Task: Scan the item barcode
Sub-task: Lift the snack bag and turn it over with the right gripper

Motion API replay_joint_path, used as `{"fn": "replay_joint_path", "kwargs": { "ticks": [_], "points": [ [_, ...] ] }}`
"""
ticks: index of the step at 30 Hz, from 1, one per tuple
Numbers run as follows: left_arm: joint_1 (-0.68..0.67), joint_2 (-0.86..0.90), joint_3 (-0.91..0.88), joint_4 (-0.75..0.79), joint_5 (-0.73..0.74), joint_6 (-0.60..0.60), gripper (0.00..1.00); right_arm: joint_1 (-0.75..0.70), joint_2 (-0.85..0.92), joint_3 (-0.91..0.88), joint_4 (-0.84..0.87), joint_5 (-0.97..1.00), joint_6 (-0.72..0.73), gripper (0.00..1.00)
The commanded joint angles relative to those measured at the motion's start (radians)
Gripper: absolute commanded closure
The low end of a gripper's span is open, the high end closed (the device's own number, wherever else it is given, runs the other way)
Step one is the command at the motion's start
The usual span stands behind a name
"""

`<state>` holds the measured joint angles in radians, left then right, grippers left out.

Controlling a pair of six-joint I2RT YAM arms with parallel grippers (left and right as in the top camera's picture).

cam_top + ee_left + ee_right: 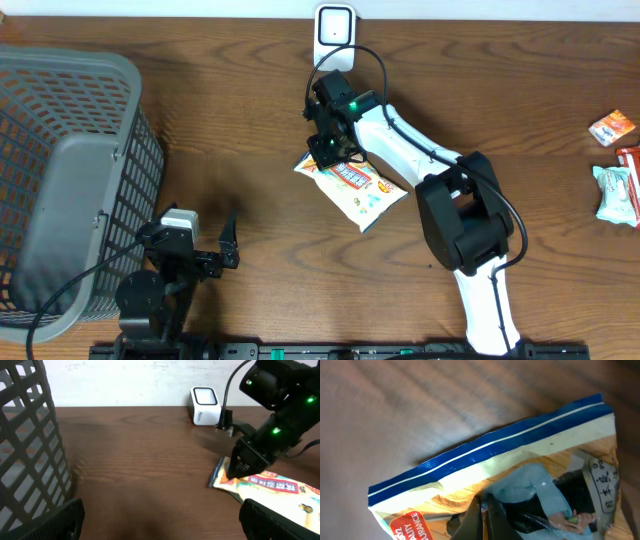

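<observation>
Right jaws pinch diagonal snack bag, seal toward scanner.

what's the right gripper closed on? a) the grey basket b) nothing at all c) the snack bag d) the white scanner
c: the right gripper is pinched shut on the blue-edged end of the snack bag, in front of the white scanner without touching it.
</observation>
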<state>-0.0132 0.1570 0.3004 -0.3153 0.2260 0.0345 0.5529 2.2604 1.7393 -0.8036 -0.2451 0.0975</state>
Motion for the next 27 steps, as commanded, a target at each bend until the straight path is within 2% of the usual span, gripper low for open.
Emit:
{"fn": "replay_joint_path", "kwargs": {
  "ticks": [1, 2, 4, 5, 6, 7, 8, 10, 11, 14, 17, 22, 23, 27],
  "points": [
    [0.003, -0.002, -0.002, 0.001, -0.006, 0.014, 0.01, -0.003, -0.142, 0.021, -0.047, -0.045, -0.118, 0.9],
    [0.003, -0.002, -0.002, 0.001, -0.006, 0.014, 0.01, -0.004, -0.177, 0.021, -0.063, -0.043, -0.138, 0.85],
    [0.003, -0.002, -0.002, 0.001, -0.006, 0.014, 0.01, -0.003, -0.271, 0.021, -0.143, 0.031, -0.156, 0.64],
    [0.003, -0.002, -0.002, 0.001, -0.006, 0.014, 0.01, -0.003, -0.295, 0.021, -0.175, 0.061, -0.157, 0.58],
    [0.003, -0.002, -0.002, 0.001, -0.006, 0.014, 0.01, -0.002, -0.33, 0.02, -0.262, 0.126, -0.192, 0.45],
    [0.003, -0.002, -0.002, 0.001, -0.006, 0.014, 0.01, -0.002, -0.335, 0.02, -0.292, 0.142, -0.216, 0.37],
    [0.003, -0.002, -0.002, 0.001, -0.006, 0.014, 0.01, -0.002, -0.338, 0.019, -0.352, 0.166, -0.278, 0.23],
    [0.003, -0.002, -0.002, 0.001, -0.006, 0.014, 0.01, -0.002, -0.335, 0.001, -0.383, 0.173, -0.328, 0.11],
    [0.003, -0.002, -0.002, 0.001, -0.006, 0.014, 0.01, 0.0, -0.335, -0.026, -0.385, 0.173, -0.348, 0.01],
    [0.003, -0.002, -0.002, 0.001, -0.006, 0.014, 0.01, 0.018, -0.335, -0.101, -0.358, 0.177, -0.362, 0.01],
    [0.003, -0.002, -0.002, 0.001, -0.006, 0.014, 0.01, 0.077, -0.335, -0.208, -0.278, 0.261, -0.364, 0.01],
    [0.003, -0.002, -0.002, 0.001, -0.006, 0.014, 0.01, 0.214, -0.335, -0.345, -0.123, 0.484, -0.336, 0.01],
    [0.003, -0.002, -0.002, 0.001, -0.006, 0.014, 0.01, 0.257, -0.335, -0.384, -0.063, 0.578, -0.303, 0.01],
    [0.003, -0.002, -0.002, 0.001, -0.006, 0.014, 0.01, 0.31, -0.334, -0.499, 0.095, 0.811, -0.239, 0.01]
  ]
}}
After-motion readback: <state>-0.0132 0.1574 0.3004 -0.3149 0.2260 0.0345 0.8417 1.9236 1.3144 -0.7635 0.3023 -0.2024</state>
